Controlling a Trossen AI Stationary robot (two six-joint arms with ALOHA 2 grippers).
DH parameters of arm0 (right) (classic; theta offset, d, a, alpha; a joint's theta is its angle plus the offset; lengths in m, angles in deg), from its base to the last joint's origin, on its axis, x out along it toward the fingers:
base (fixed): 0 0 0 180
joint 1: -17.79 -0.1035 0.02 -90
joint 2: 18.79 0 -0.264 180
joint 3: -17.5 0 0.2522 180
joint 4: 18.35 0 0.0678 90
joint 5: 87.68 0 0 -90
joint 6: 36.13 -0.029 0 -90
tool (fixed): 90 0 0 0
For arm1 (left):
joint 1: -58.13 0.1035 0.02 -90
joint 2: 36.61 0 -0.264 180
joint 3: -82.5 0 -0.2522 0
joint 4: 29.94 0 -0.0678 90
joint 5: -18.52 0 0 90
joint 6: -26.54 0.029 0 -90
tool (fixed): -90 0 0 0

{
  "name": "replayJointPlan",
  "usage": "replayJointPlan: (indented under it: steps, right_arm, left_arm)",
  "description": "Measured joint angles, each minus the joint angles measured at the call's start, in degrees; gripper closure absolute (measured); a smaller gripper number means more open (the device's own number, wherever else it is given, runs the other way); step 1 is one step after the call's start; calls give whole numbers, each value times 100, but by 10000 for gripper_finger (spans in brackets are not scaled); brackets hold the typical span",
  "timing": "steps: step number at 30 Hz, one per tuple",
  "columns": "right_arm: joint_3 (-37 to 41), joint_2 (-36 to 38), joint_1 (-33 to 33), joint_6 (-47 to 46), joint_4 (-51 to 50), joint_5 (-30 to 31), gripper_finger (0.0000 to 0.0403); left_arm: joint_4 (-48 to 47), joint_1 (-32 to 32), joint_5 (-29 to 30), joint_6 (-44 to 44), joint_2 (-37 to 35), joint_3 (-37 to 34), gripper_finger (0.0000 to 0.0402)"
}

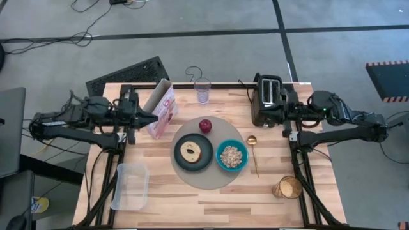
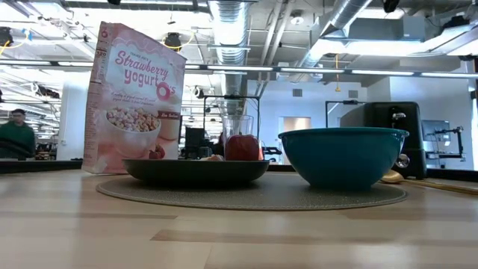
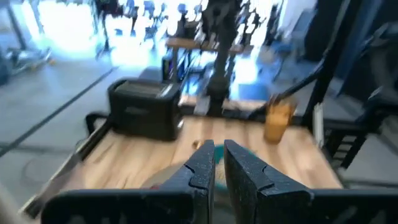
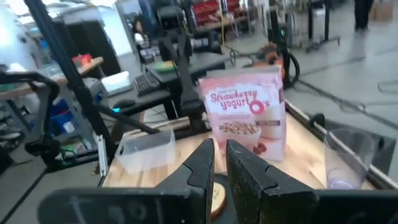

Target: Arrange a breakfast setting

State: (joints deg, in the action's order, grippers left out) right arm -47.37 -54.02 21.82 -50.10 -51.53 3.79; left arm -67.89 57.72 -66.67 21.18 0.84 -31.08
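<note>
On the grey mat (image 1: pixel 211 181) — bread-topped dark plate (image 1: pixel 179 160), cereal-filled teal bowl (image 1: pixel 231 155), red apple (image 1: pixel 205 125) — gold spoon (image 1: pixel 254 153) alongside.

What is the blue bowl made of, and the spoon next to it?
The teal bowl looks like glazed ceramic, maybe plastic: smooth, thick-walled, softly shiny. The gold spoon looks like metal with a gold finish, thin and gleaming.

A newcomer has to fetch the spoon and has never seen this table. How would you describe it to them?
Start at the large round grey mat in the middle of the wooden table. Just off its edge on the toaster side, next to the teal bowl of cereal, lies the gold spoon. It is the only slim, shiny metal piece there.
</note>
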Motion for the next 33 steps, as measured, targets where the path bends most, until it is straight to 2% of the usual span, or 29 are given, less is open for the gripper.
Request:
replayJointPlan:
  steps: [6,12,15,20,26,33]
  right_arm:
    - [573,508,-91,80,350,0,331]
    - [1107,1210,-102,95,573,4,331]
    - [1332,1526,-100,100,515,3,331]
    - [1581,1962,-100,90,555,7,331]
    - [1628,2179,-100,51,504,7,331]
    - [1628,2183,-100,50,340,7,331]
  left_arm:
    - [1566,-279,-174,-26,-633,-1326,381]
    - [1796,-644,-454,230,-996,-1920,381]
    - [1856,-815,-620,433,-1092,-2092,381]
    - [2048,-994,-1220,563,-1139,-2290,381]
    - [2147,-1059,-2406,644,-1146,-2301,381]
    - [1521,-1156,-2404,322,-1113,-2301,381]
